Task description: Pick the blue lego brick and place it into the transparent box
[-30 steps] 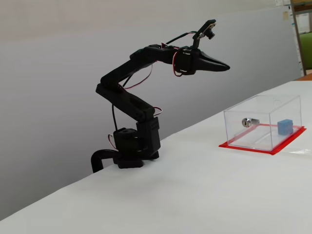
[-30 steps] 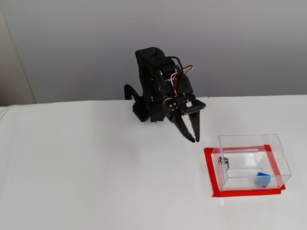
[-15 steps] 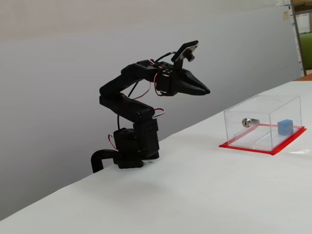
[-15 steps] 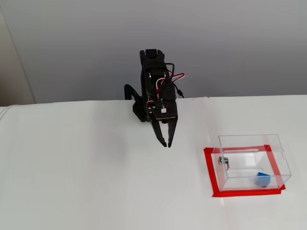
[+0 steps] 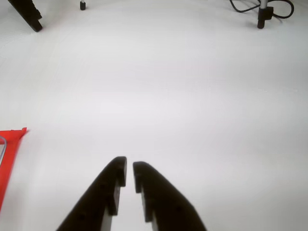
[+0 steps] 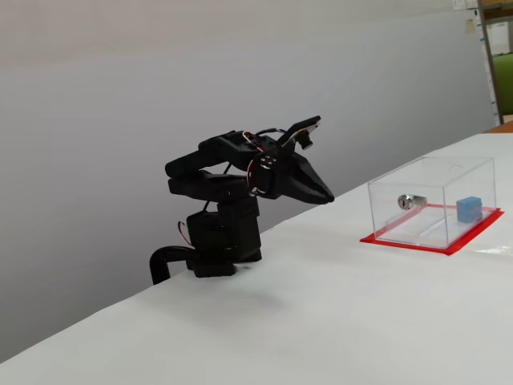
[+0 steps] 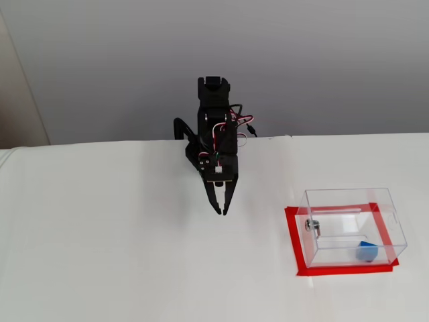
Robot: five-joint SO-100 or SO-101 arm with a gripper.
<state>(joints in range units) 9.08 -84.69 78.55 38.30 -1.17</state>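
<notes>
Arm: black arm [image 7: 216, 137] folded low over its base at the far edge of the white worktop [image 7: 120, 255], left of centre in the fixed view from the side and about at the centre in the one from the front.
End effector: the end effector [image 7: 220, 212] points down and forward above bare worktop; it also shows in a fixed view [image 6: 329, 198] and in the wrist view [image 5: 129, 169]. Its two black fingers stand nearly together with only a thin slit between the tips, and they hold nothing.
Blue lego brick: the blue lego brick [image 7: 366, 251] lies inside the transparent box, in its near right corner in a fixed view from the front; in a fixed view from the side [image 6: 469, 208] it sits at the box's right end. It is well apart from the end effector, to its right and nearer the camera.
Transparent box: the transparent box [image 7: 348, 197] stands on a red base sheet [image 7: 292, 235] at the right of the worktop; a small silver lock [image 6: 411, 200] sits on its left wall.
Open room: bare white worktop lies between the end effector and the box, and all across the left and near parts.
Edges: in the wrist view only a corner of the red sheet [image 5: 10, 154] shows at the left edge; dark stand feet and a cable [image 5: 260, 8] sit along the far edge. A grey wall [image 7: 322, 60] backs the worktop.
</notes>
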